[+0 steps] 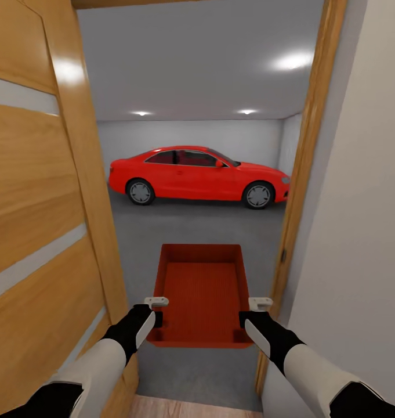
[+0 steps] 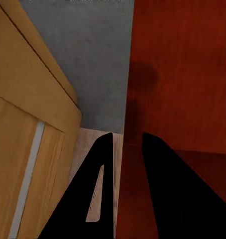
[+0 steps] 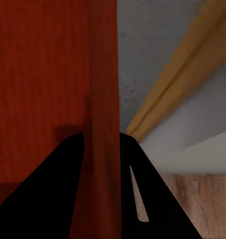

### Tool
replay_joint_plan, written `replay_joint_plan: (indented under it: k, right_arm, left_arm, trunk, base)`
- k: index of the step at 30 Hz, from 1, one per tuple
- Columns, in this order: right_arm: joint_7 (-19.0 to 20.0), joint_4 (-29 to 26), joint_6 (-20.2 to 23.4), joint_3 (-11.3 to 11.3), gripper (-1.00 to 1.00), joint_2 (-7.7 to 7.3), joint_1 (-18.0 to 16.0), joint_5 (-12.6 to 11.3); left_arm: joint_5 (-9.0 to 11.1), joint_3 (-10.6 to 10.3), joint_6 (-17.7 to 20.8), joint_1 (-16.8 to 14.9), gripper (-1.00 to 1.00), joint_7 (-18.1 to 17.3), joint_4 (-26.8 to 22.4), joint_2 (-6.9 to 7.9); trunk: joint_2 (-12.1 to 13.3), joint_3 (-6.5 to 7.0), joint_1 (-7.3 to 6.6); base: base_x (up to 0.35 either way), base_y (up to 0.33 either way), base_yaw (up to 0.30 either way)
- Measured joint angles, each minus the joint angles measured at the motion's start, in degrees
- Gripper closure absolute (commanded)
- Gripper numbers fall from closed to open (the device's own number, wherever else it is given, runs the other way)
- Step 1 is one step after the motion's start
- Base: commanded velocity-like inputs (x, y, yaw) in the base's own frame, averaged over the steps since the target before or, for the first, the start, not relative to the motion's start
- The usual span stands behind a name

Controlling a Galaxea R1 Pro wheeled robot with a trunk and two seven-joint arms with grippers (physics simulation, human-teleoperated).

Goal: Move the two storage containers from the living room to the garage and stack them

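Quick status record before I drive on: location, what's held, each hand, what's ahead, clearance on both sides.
location: in a doorway, wood plank floor underfoot, grey garage floor ahead
held: one orange-red storage container, open top up, roughly level, carried in front
left hand: shut on the container's left wall
right hand: shut on the container's right wall
ahead: red car parked side-on near the far wall
left side: open wooden door close to the left arm
right side: wooden door frame close to the container
second container: none in view
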Motion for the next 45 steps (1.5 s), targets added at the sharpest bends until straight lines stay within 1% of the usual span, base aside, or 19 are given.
replay_joint_plan:
  k: [5,9,27,31,38,45]
  right_arm:
    - [0.0,0.0,0.0,0.0,1.00,0.02,0.0,0.0]
    - [0.0,0.0,0.0,0.2,1.00,-0.09,0.0,-0.2]
    - [0.0,0.0,0.0,0.0,1.00,-0.01,0.0,0.0]
    - [0.0,0.0,0.0,0.0,1.00,0.00,0.0,0.0]
    - [0.0,0.0,0.0,0.0,1.00,0.00,0.0,-0.1]
    - [0.0,0.0,0.0,0.1,1.00,-0.03,0.0,-0.1]
  left_arm:
    - [0.0,0.0,0.0,0.0,1.00,0.0,0.0,0.01]
    - [-0.1,0.0,0.0,0.0,1.00,-0.1,0.0,-0.02]
    - [-0.1,0.0,0.0,0.0,1.00,-0.1,0.0,0.00]
    - [0.0,0.0,0.0,0.0,1.00,0.0,0.0,0.00]
    - [0.0,0.0,0.1,0.0,1.00,0.0,0.0,0.00]
    - [-0.2,0.1,0.0,0.0,1.00,-0.1,0.0,-0.01]
  trunk:
    - [0.0,0.00,0.00]
    - [0.0,0.00,0.00]
    - [0.0,0.00,0.02]
    - [0.0,0.00,0.01]
    - [0.0,0.00,0.00]
    - [0.0,0.00,0.02]
  base:
    - [0.199,0.253,-0.004]
    - [0.162,0.155,-0.130]
    - [0.011,0.005,-0.227]
    - [0.077,0.119,-0.044]
    - [0.146,0.242,-0.005]
    - [0.044,0.052,0.000]
